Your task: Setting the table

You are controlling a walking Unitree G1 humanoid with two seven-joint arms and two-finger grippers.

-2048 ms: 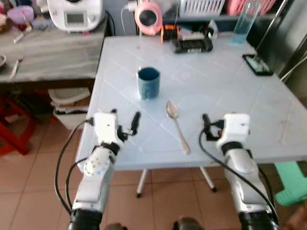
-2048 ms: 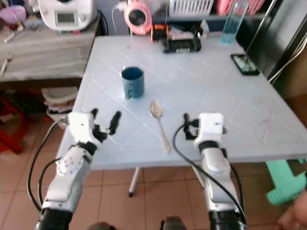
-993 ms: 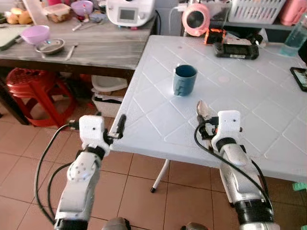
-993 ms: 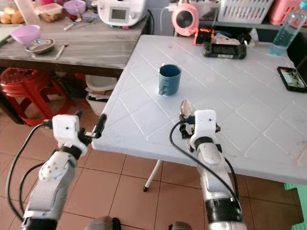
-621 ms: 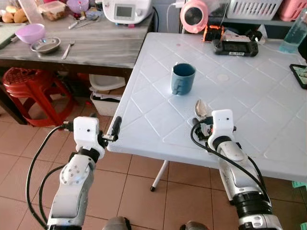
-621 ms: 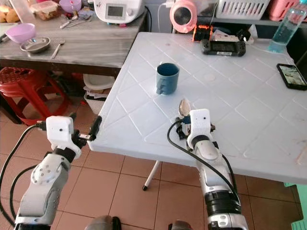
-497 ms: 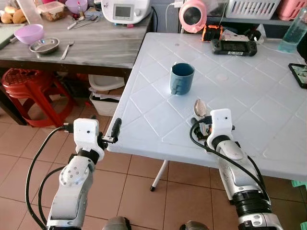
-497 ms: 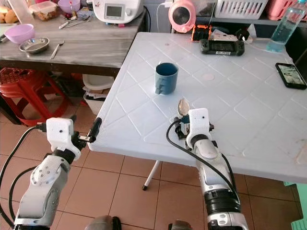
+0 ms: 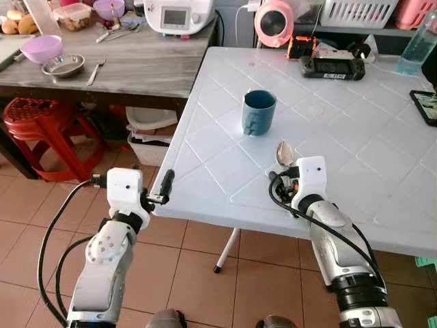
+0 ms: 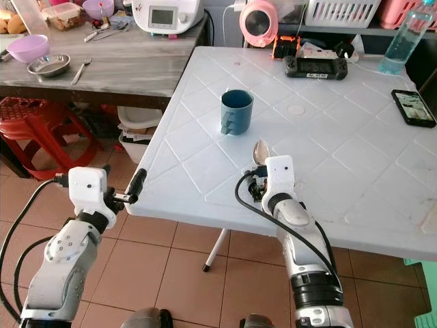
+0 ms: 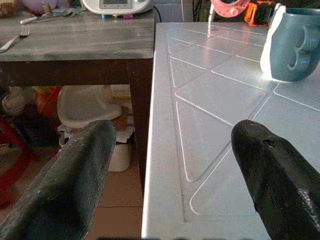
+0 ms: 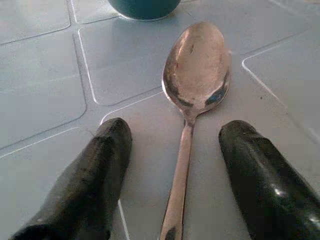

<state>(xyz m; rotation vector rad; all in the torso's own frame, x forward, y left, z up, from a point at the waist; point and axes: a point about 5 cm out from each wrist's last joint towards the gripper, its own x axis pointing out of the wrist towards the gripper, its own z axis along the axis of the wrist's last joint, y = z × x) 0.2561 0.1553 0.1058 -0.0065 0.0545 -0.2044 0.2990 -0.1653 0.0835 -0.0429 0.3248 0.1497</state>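
Your right hand [image 12: 172, 175], fingers spread, straddles the spoon [image 12: 192, 95], whose handle runs straight back between them. Your left hand [image 11: 170, 185], also spread, sits at the desk [image 9: 355, 137] edge, well apart from it.

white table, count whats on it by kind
mug: 1
spoon: 1
game controller: 1
phone: 1
water bottle: 1
total: 5, all on the white table

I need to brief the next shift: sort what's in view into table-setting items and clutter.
For the job:
- spoon, between the open right end effector's fingers
- blue mug
- white table

Lying about:
- game controller
- phone
- water bottle
- pink fan
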